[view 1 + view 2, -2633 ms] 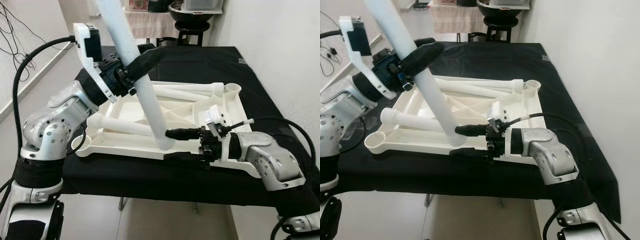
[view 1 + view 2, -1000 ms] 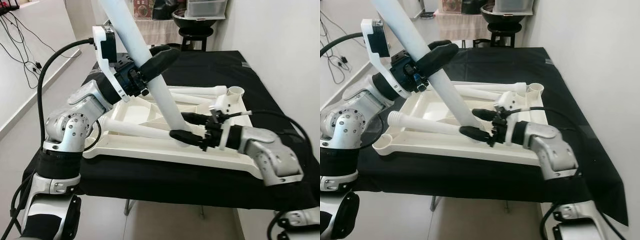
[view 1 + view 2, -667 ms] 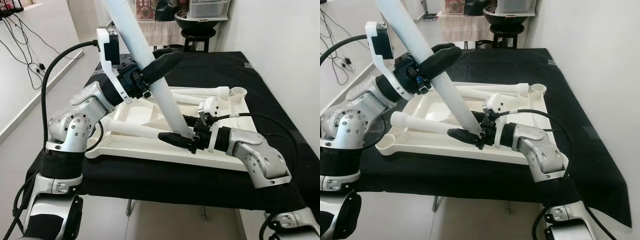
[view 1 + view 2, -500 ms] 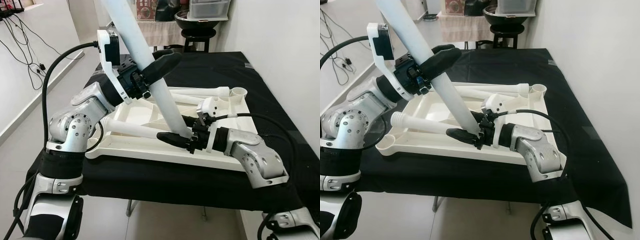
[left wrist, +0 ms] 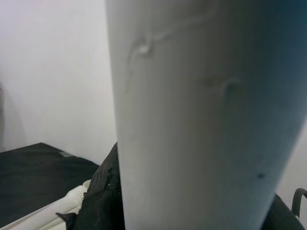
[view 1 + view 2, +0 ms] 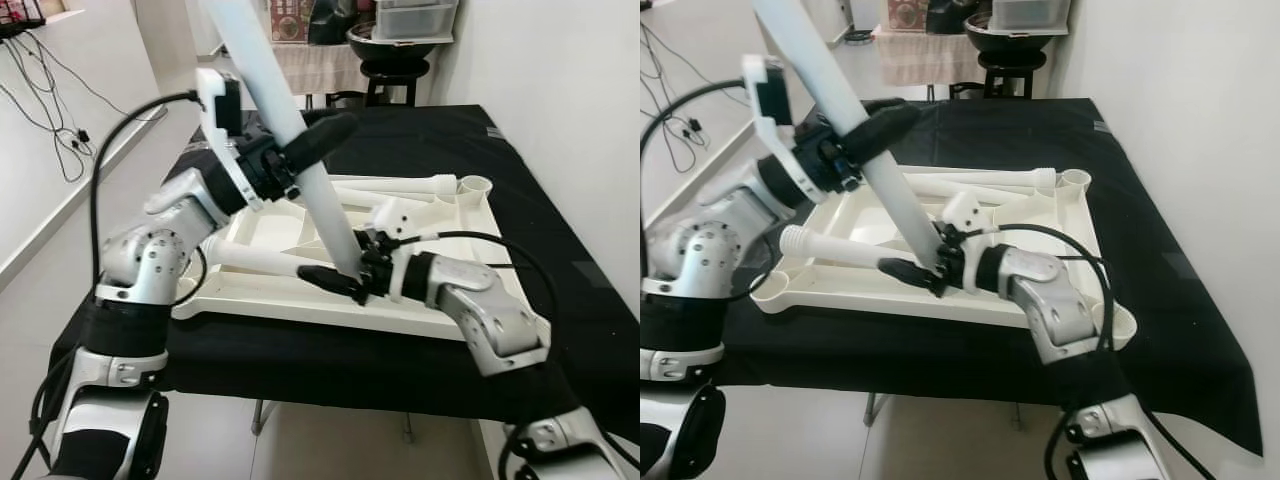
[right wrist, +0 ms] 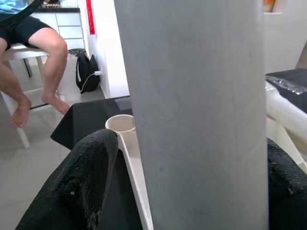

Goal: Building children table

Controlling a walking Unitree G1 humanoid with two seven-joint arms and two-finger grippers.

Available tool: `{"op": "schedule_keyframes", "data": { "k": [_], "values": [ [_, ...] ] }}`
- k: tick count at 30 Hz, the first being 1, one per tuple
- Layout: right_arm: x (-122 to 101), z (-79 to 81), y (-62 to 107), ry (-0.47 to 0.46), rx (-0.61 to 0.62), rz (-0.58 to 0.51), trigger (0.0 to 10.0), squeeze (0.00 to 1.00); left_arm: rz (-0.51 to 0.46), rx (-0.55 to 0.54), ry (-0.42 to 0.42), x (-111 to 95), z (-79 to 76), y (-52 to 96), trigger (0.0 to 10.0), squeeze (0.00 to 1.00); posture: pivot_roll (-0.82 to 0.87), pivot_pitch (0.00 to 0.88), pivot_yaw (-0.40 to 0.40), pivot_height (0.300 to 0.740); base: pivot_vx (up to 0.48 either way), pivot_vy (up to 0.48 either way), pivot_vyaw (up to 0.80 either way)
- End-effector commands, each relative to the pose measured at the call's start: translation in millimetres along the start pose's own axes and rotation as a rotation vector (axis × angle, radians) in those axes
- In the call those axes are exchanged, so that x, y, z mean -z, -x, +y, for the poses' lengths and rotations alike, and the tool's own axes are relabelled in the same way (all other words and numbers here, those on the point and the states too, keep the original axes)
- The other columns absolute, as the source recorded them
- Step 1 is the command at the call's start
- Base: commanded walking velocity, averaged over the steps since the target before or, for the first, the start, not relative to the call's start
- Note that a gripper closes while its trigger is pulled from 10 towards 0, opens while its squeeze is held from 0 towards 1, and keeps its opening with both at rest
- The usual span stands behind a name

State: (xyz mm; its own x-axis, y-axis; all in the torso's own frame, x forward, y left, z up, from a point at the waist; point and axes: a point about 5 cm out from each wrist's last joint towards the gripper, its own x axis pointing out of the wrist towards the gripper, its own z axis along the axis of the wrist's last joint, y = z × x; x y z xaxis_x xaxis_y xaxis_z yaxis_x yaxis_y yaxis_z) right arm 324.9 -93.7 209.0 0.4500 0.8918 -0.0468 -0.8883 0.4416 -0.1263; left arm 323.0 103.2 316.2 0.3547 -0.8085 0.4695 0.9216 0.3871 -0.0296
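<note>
At the centre of the frame, a long white plastic table leg (image 6: 300, 140) leans steeply, its foot just above the upturned white tabletop (image 6: 440, 325) lying on a black-draped table (image 6: 560, 250). The left gripper (image 6: 300, 150) clamps it mid-shaft; the right gripper (image 6: 345, 275) straddles its base, fingers spread. It looks stiff, light, hollow and slick, so hold it low by the socket end.

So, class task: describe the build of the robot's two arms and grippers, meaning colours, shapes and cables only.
Both arms are silver metal with rounded joint housings and black bands. A black cable loops over the left arm and another over the right. The left gripper and right gripper each have two long black textured fingers. A white camera mount sits on each wrist.
</note>
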Motion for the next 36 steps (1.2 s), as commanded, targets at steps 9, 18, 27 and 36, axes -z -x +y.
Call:
{"op": "schedule_keyframes", "data": {
  "k": [9,18,27,36],
  "values": [
    [4.2,12.6,-20.4,-0.006,-0.058,0.032,0.0,0.0,-0.054,0.124,0.059,5.4,-20.2,-19.2,0.0,0.0,0.0,0.005,0.041,0.74,0.0,0.0,0.0],
    [15.0,12.6,-20.5,0.013,-0.044,0.132,0.0,0.0,-0.068,0.139,0.049,2.4,-22.8,-24.8,0.0,0.0,0.0,0.005,0.043,0.74,0.0,0.0,0.0],
    [13.9,6.3,-21.5,0.002,0.014,0.123,0.0,0.0,-0.093,0.141,0.005,1.0,-24.2,-28.2,10.0,1.0,-0.01,0.007,0.045,0.74,0.0,0.0,0.0],
    [2.7,-22.3,-10.3,-0.073,0.236,-0.004,0.0,0.0,-0.206,-0.049,-0.094,-38.3,3.6,-3.4,10.0,1.0,-0.01,0.012,0.041,0.74,0.0,0.0,0.0]
  ]
}}
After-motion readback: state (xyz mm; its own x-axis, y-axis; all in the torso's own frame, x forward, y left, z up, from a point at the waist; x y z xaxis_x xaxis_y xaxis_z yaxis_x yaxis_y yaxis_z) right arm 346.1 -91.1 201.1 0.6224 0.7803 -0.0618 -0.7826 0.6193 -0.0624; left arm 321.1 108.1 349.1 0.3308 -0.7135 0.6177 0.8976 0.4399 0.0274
